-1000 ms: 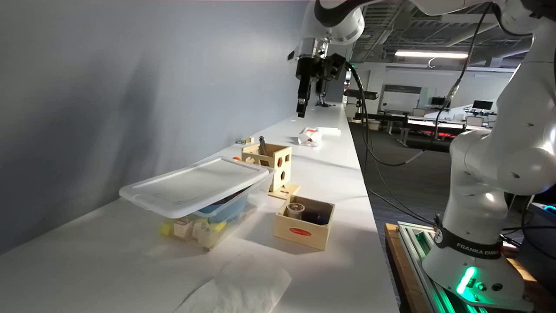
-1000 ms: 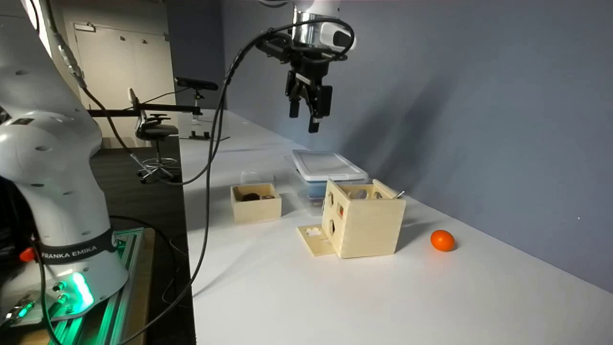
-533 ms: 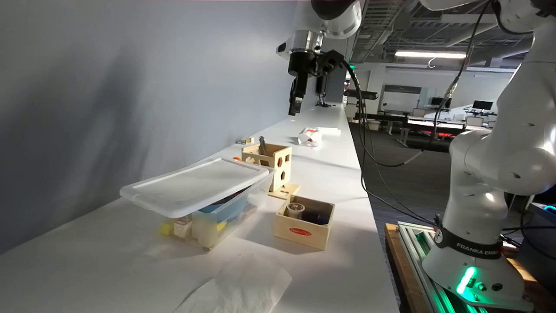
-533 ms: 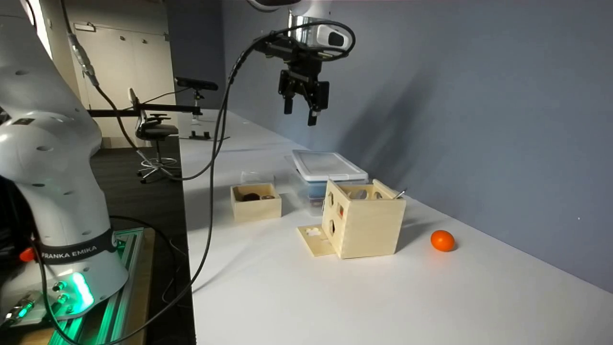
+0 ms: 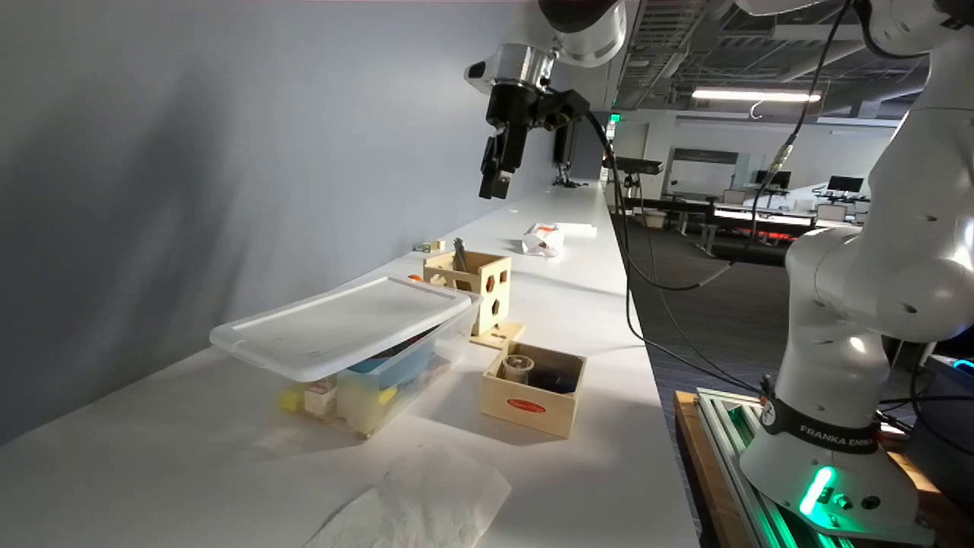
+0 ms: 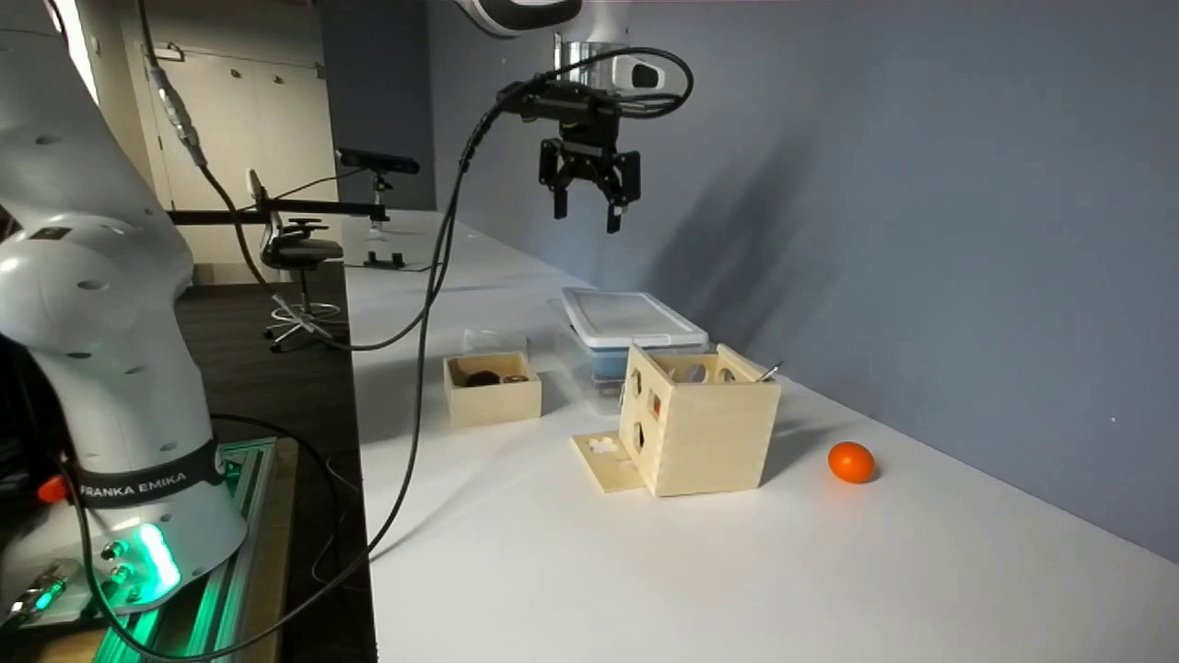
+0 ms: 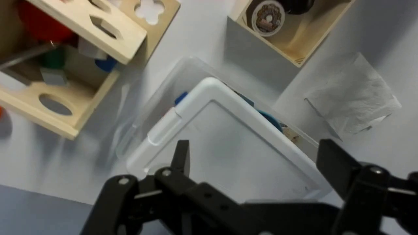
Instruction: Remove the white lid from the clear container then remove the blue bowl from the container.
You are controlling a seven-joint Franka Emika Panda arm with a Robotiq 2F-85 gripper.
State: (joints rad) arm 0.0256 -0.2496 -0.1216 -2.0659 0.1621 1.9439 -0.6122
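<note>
Clearly, I judge both removals pending: the white rectangular plastic lid lies askew on the clear plastic container, the round blue bowl inside; my black two-fingered gripper hangs above, spread, empty.

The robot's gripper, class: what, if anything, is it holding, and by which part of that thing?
Nothing is held: the fingers stand apart, and the white lid lies below them, out of their grip.

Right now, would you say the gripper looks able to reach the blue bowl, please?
Probably not: the white lid covers most of the blue bowl from above, so the gripper likely must lift the lid first.
</note>
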